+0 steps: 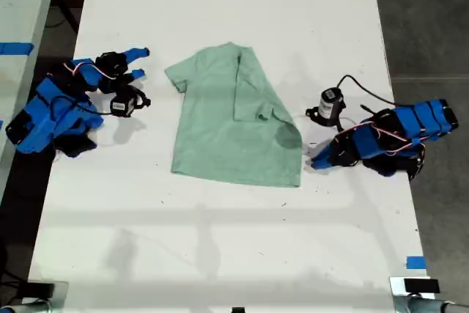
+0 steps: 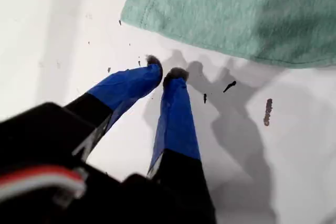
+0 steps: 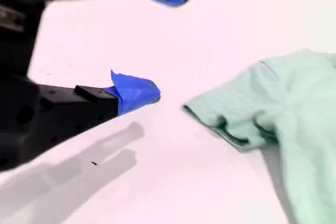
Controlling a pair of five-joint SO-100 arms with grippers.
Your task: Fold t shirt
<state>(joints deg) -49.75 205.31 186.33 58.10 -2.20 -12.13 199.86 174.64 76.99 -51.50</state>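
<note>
The pale mint-green t shirt point(image 1: 227, 122) lies flat on the white table point(image 1: 220, 240), with the sleeve side nearer the exterior view's right folded over onto its middle. My first gripper point(image 1: 314, 163) rests on the table at the exterior view's right. It is shut with nothing in it, and its tips point(image 2: 165, 72) sit just short of the t shirt's hem corner point(image 2: 210, 19). At the exterior view's left, my second gripper point(image 1: 141, 64) stands open and empty. Its fingers point(image 3: 167, 41) point at the t shirt's sleeve point(image 3: 231, 114), a short gap away.
Small dark specks point(image 2: 268, 111) mark the table near my first gripper. A strip of blue tape point(image 1: 415, 262) sits at the table's edge in the exterior view's lower right. Dark floor point(image 1: 432, 20) lies beyond that edge, and another pale surface point(image 1: 18, 5) stands past the left edge.
</note>
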